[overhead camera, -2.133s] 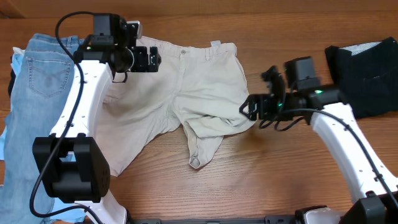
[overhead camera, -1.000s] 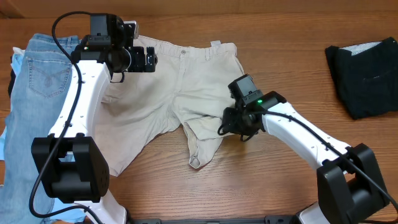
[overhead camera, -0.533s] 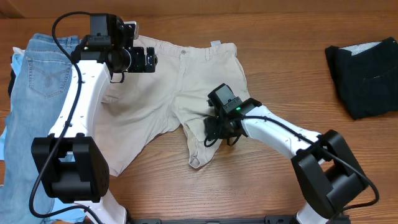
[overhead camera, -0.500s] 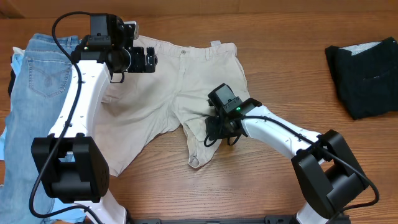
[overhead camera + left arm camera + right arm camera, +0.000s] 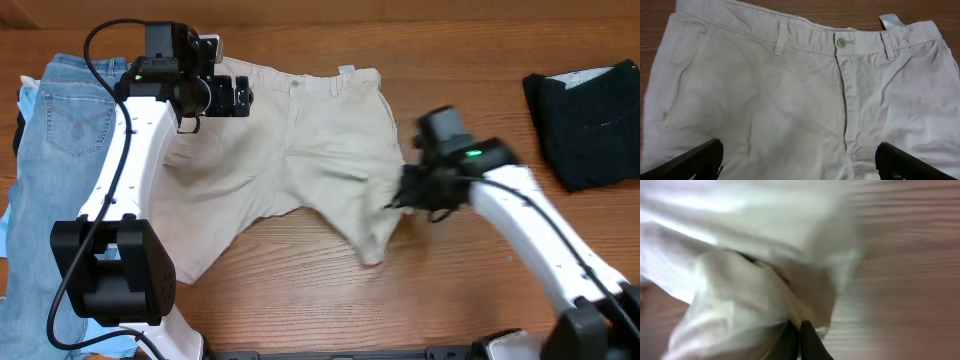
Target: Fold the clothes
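Probably lab: robot arms (image 5: 127,150), wooden table (image 5: 470,40).

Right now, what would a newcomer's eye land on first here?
Beige khaki shorts sprawl across the middle of the wooden table, the right gripper shut on a bunched leg at their right edge. The open left gripper hovers over the waistband; light-blue jeans lie far left, a black garment far right.
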Robot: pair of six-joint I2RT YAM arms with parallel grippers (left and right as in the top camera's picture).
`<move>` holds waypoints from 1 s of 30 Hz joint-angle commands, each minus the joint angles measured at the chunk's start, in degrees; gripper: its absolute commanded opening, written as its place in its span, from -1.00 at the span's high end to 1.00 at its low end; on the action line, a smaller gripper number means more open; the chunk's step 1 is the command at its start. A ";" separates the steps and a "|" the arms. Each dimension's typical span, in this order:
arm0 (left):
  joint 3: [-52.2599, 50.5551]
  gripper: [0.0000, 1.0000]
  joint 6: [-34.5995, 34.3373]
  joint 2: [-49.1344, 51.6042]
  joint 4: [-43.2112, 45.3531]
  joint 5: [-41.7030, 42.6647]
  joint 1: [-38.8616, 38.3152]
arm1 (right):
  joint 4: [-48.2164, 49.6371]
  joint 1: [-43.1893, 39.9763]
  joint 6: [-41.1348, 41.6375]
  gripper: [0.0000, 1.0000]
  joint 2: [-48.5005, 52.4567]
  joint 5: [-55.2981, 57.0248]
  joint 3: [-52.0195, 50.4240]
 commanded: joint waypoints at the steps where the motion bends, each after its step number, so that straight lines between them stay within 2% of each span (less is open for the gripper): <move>1: 1.11 -1.00 0.94 0.57 -0.13 -0.81 0.33 | -3.32 -9.51 0.44 0.92 -0.50 1.07 0.90; 4: 1.11 -1.00 0.92 0.57 -0.13 -1.81 0.33 | -4.55 -15.65 0.20 0.92 -0.50 0.50 -0.98; 5: 1.11 -1.00 0.92 0.57 -0.13 -1.81 0.33 | -4.55 -16.76 0.17 0.86 -0.50 0.48 -1.75; 6: 1.11 -1.00 0.94 0.57 -0.13 -1.81 0.33 | -4.72 -17.14 -0.24 0.58 -0.50 0.20 -1.97; 8: 1.11 -1.00 0.94 0.57 -0.11 -1.81 0.33 | -5.44 -17.16 -4.15 0.28 -0.63 -2.03 -1.77; 13: 1.11 -1.00 0.90 0.57 0.50 -1.77 0.33 | -4.57 -17.03 -9.53 -0.13 -3.13 -7.32 1.95; 14: 1.11 -1.00 0.90 0.57 0.81 -1.75 0.33 | -0.35 -16.41 -11.43 -0.35 -4.22 -9.53 2.58; 15: 1.11 -1.00 0.90 0.57 1.01 -1.75 0.33 | 2.32 -15.74 -12.66 -0.39 -4.26 -11.63 2.58; 17: 1.11 -1.00 0.87 0.57 1.14 -1.55 0.33 | 9.11 -12.17 -12.72 -0.33 -2.32 -12.15 2.56; 18: 1.11 -1.00 0.39 0.57 1.14 -1.49 0.33 | 11.19 -10.40 -12.68 -0.21 -0.81 -12.17 2.56; 20: 1.14 -1.00 0.00 0.44 1.07 -1.14 0.33 | 15.76 -6.32 -11.78 0.17 4.59 -11.93 2.56; 21: 1.14 -1.00 0.00 0.44 1.03 -1.14 0.33 | 16.94 -5.42 -11.56 0.26 6.32 -11.93 2.56; 23: 1.14 -1.00 0.07 0.44 0.74 -1.40 0.35 | 19.56 -3.10 -10.95 0.70 11.76 -11.76 2.56; 25: 1.14 -1.00 0.50 0.44 0.72 -1.62 0.42 | 20.74 -1.25 -10.95 0.92 16.17 -11.30 2.56; 30: 1.11 -1.00 0.48 0.44 0.72 -1.62 0.42 | 21.55 1.31 -10.10 0.92 21.64 -9.68 2.51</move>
